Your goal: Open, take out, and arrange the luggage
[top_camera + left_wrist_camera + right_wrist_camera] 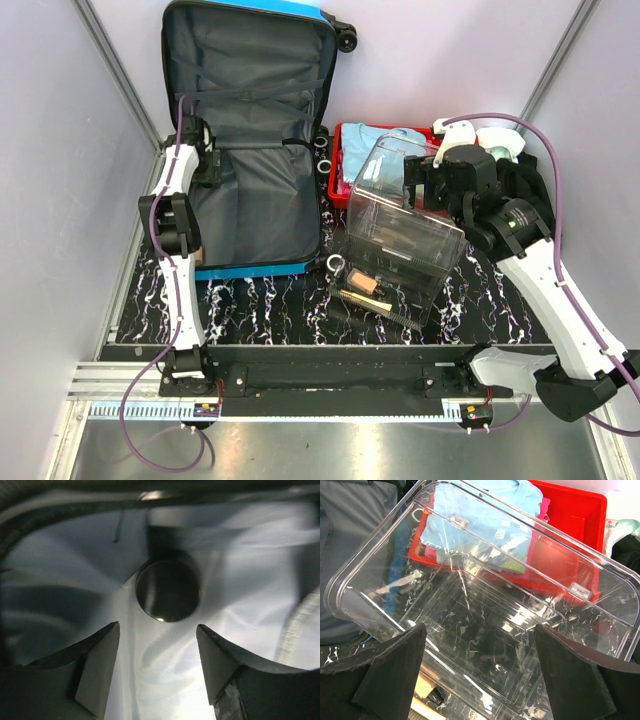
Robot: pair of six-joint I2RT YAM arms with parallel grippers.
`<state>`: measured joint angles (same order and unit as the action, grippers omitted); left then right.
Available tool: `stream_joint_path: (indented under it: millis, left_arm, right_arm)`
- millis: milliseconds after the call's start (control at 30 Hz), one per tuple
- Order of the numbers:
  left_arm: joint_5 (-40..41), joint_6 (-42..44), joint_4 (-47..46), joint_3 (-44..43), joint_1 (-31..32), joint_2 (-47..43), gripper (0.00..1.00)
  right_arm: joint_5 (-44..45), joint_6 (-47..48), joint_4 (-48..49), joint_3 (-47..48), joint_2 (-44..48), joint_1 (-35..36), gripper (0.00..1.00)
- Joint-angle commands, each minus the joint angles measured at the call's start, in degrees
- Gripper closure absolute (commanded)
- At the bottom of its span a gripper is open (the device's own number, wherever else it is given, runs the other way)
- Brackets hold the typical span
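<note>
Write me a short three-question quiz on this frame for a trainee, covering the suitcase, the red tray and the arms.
1. True or false: the suitcase lies shut.
2. What lies in the red tray? A. light blue clothing; B. shoes; C. books.
3. Which gripper is reaching into the suitcase?

Key:
1. False, it lies open, its grey inside showing.
2. A.
3. The left gripper, with its jaws open and nothing between them.
</note>
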<state>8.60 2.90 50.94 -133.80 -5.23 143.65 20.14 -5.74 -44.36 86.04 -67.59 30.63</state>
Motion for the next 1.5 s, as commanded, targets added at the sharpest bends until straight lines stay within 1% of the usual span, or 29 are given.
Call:
stream_joint_path:
  millis: [0, 200, 233, 267, 333, 567, 700, 800, 833, 900, 933, 1000, 1033, 1100, 1167, 1200, 1300, 1333, 1400, 1433, 1467]
  left_arm:
    - [-3.15, 0.00, -1.18, -3.66, -1.36, 1.54, 0.34]
    - [-5.34, 3.43, -6.02, -3.92, -1.36, 1.80, 0.33]
    - [-5.96, 3.87, -5.94, -4.28, -1.36, 1.98, 0.33]
    - [-8.31, 4.39, -6.29, -4.37, -1.27, 1.89, 0.34]
    - [-9.90, 5.36, -7.16, -3.23, -1.27, 1.37, 0.34]
    - [-14.22, 8.00, -7.17, -5.07, -1.36, 1.98, 0.34]
    - [-14.75, 7.91, -7.26, -5.51, -1.53, 2.16, 0.44]
    - [-15.37, 8.18, -7.26, -5.51, -1.62, 2.16, 0.48]
    - [-15.37, 8.18, -7.17, -5.60, -1.53, 2.16, 0.54]
    - [-15.72, 8.53, -6.91, -5.16, -1.53, 2.15, 0.61]
    - [-15.72, 8.53, -6.82, -4.98, -1.53, 1.89, 0.73]
    - [-15.81, 8.88, -6.99, -3.67, -1.53, 1.46, 0.81]
    - [-15.98, 9.40, -6.91, -2.97, -1.45, 0.84, 0.90]
    - [-16.07, 10.46, -6.82, -0.60, -1.45, -0.12, 1.00]
    - [-16.42, 12.21, -7.08, 1.77, -1.44, -2.49, 1.00]
    - [-16.86, 12.74, -7.34, 5.35, -1.36, -3.72, 1.00]
    - [-18.88, 14.77, -9.18, 12.31, -1.09, -10.13, 1.00]
    - [-20.28, 15.20, -9.97, 17.03, -0.92, -13.72, 1.00]
    - [-21.69, 15.82, -10.68, 21.10, -0.57, -17.34, 1.00]
    - [-23.52, 15.82, -11.47, 25.38, -0.48, -20.75, 1.00]
    - [-24.06, 15.74, -11.91, 27.25, -0.39, -22.44, 1.00]
  right_arm:
    - [1.22, 0.73, 0.24, 2.73, -0.78, 0.04, 0.06]
    - [1.74, 0.64, -0.64, 3.34, -2.28, 0.04, 0.06]
    - [2.09, 0.73, -0.55, 3.52, -2.63, 0.04, 0.06]
    - [2.27, 0.81, -0.73, 3.69, -2.81, 0.04, 0.06]
    - [2.71, 0.99, -0.99, 4.40, -3.33, -0.05, 0.06]
    - [3.15, 1.26, -2.13, 6.68, -5.09, 0.04, 0.06]
    - [3.50, 1.26, -2.57, 7.30, -5.09, 0.04, 0.06]
    - [3.85, 1.25, -2.84, 7.21, -4.66, 0.13, 0.06]
    - [4.11, 1.26, -3.10, 7.30, -4.57, 0.04, 0.06]
    - [4.12, 1.17, -3.45, 7.30, -4.13, 0.04, 0.06]
    - [4.20, 1.08, -3.54, 7.21, -3.95, 0.13, 0.06]
    - [4.29, 0.99, -3.72, 7.04, -3.34, 0.04, 0.06]
    - [4.12, 0.90, -3.63, 7.04, -3.16, -0.05, 0.06]
    - [3.77, 0.55, -3.72, 6.95, -2.81, 0.04, 0.06]
    - [3.50, 0.46, -3.72, 6.95, -2.55, 0.04, 0.06]
    - [3.24, 0.12, -3.72, 6.86, -2.20, 0.04, 0.06]
    - [2.63, -0.41, -3.72, 6.42, -1.67, 0.04, 0.06]
    - [2.36, -0.50, -3.63, 6.25, -1.40, 0.04, 0.06]
    - [1.84, -0.76, -3.63, 5.98, -1.23, 0.04, 0.06]
    - [1.66, -0.85, -3.63, 6.07, -1.23, 0.04, 0.06]
    - [0.96, -0.94, -3.72, 5.90, -1.05, 0.13, 0.06]
